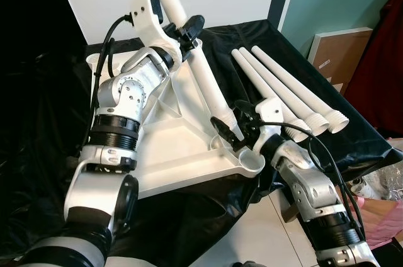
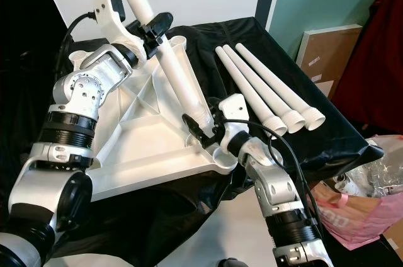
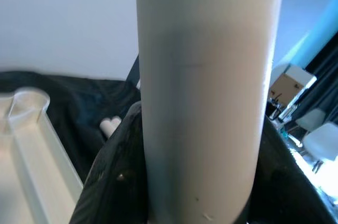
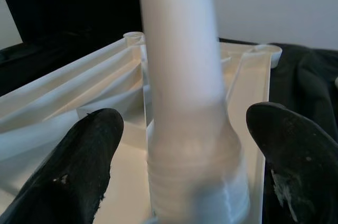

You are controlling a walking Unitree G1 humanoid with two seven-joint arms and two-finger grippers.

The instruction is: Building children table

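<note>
matt white plastic leg (image 1: 203,72), glossy black cloth (image 1: 44,122)

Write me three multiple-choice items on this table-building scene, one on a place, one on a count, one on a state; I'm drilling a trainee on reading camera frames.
1. Where do the loose white plastic tapered table legs lie?
A. On the black cloth, to the robot's right of the white plastic upturned tabletop
B. Inside the tabletop
C. On the floor

2. How many loose legs lie there?
A. One
B. Three
C. Five

3. What is the left gripper doing?
A. Hanging idle
B. Gripping the tabletop's rim
C. Shut on the upright white leg

Answers:
1 A, they rest side by side on the cloth beside the tabletop.
2 B, three threaded ends show in a row.
3 C, its fingers clamp the leg's shaft, while the right gripper stands open around the leg's threaded base at the corner socket.
</note>
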